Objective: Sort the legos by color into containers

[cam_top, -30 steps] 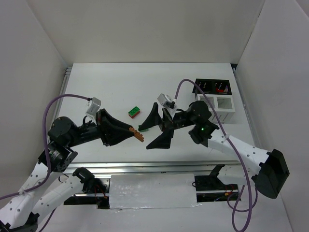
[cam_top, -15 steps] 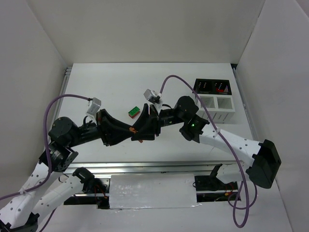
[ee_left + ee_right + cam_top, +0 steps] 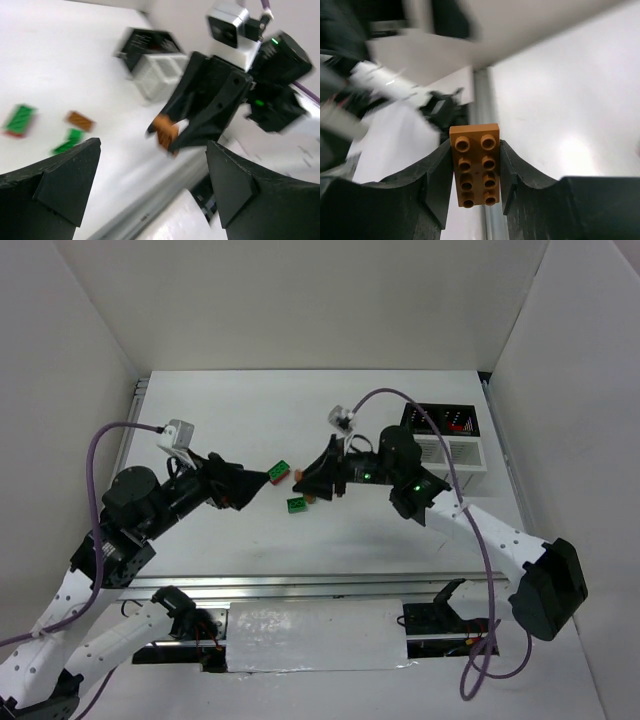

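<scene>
Observe that the right gripper [image 3: 318, 485] pinches an orange-brown lego [image 3: 475, 165] by its long sides, raised off the table [image 3: 220, 410]. The left gripper [image 3: 257, 488] faces it, jaws spread wide and holding nothing. A green lego [image 3: 297, 505] lies on the table between the two grippers. The black container [image 3: 440, 420] and the white container [image 3: 455, 453] stand together at the far right.

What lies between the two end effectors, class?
In the top view, a green brick and a green-on-red brick; the left wrist view also shows a loose orange-brown brick there.
</scene>
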Motion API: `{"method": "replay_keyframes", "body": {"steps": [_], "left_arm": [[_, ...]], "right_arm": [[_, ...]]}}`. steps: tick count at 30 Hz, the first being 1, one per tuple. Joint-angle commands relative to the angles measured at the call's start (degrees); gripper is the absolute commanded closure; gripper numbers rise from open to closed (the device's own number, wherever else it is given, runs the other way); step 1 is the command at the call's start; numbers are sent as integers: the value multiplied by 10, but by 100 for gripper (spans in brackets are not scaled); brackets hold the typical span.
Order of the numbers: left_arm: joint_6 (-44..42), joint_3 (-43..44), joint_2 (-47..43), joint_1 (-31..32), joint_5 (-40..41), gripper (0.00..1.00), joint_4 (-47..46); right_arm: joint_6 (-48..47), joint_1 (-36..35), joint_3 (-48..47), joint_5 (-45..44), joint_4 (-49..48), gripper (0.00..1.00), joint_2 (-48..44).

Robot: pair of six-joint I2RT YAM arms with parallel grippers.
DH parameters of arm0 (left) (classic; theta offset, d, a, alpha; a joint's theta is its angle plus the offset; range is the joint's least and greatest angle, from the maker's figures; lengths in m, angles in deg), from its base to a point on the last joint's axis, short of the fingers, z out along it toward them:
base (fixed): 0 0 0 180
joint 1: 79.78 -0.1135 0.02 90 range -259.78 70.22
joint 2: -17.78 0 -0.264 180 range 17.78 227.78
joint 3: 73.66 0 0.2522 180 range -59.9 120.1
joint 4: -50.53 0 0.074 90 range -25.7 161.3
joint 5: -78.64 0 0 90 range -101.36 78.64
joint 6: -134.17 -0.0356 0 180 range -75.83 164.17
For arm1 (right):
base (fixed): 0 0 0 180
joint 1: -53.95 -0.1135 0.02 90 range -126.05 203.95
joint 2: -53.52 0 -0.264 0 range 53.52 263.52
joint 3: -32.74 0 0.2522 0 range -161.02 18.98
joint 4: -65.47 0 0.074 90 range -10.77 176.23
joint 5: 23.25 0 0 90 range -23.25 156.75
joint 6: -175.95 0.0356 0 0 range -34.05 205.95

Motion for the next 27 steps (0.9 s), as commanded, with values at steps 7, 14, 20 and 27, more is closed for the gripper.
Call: {"method": "replay_keyframes", "body": {"steps": [7, 14, 20, 27], "left_arm": [[-69, 47, -4, -3, 354, 0, 214], [-84, -33, -31, -2, 307, 0, 217], [-104, -41, -26, 2, 264, 1, 197], [-114, -43, -27, 3, 250, 0, 192]], "right_arm": [[111, 324, -26, -584, 365, 100, -34], [132, 450, -63, -719, 370, 96, -6], [119, 483, -111, -731, 390, 91, 56], [118, 498, -112, -735, 384, 75, 81]]}}
